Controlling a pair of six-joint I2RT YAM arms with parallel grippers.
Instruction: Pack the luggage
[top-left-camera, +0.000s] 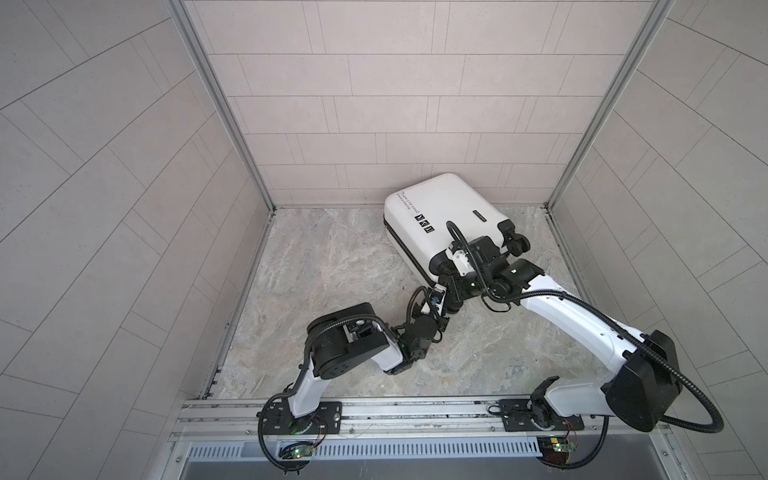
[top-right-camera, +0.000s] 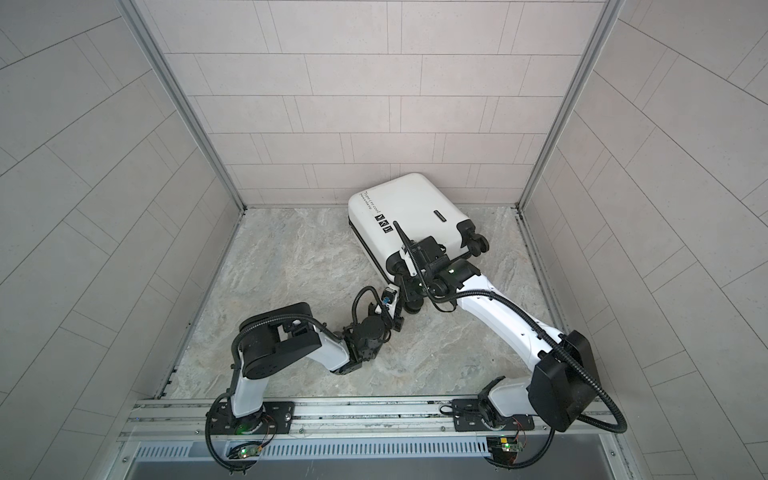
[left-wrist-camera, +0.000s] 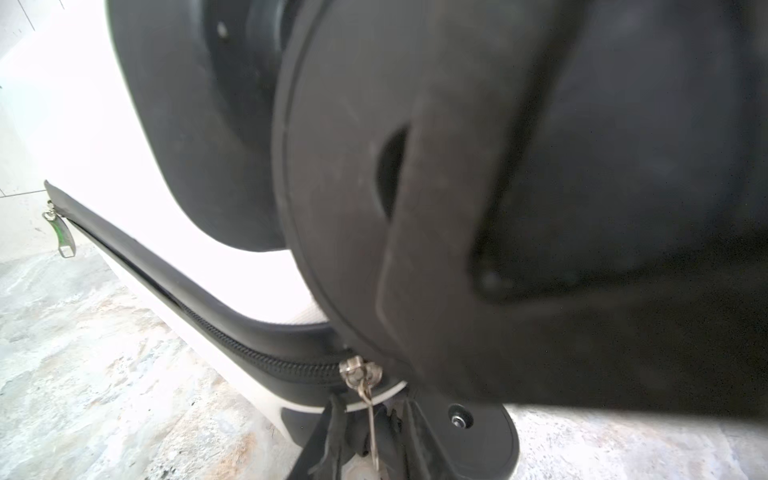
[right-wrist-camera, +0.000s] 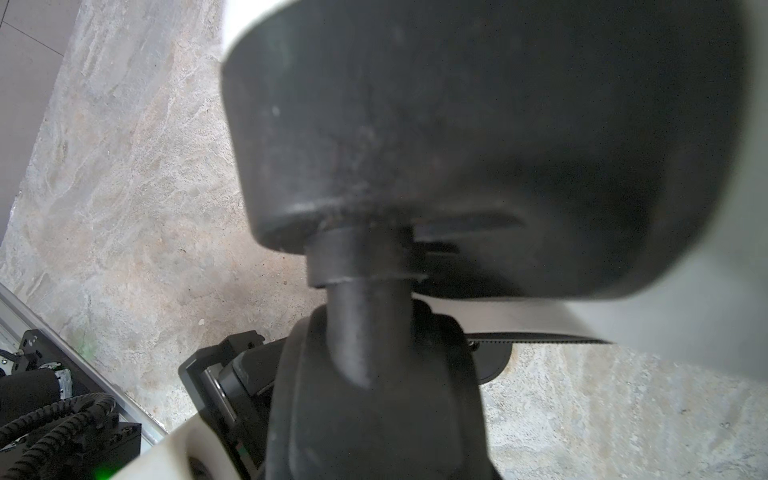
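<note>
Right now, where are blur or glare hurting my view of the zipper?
Left wrist view: the luggage shell is blown out white, the near wheel dark and soft, yet the zipper slider reads sharp. Right wrist view: a blurred wheel housing fills the frame; only the marbled surface is crisp. Both top views: even light, wide-angle bending of the walls.

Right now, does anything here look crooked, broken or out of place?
Nothing looks broken. The suitcase lies askew, not square to the back wall. Its two zip pulls sit apart: the near pull at a corner, the far pull well along the edge, so the zip may be partly open; I cannot tell.
</note>
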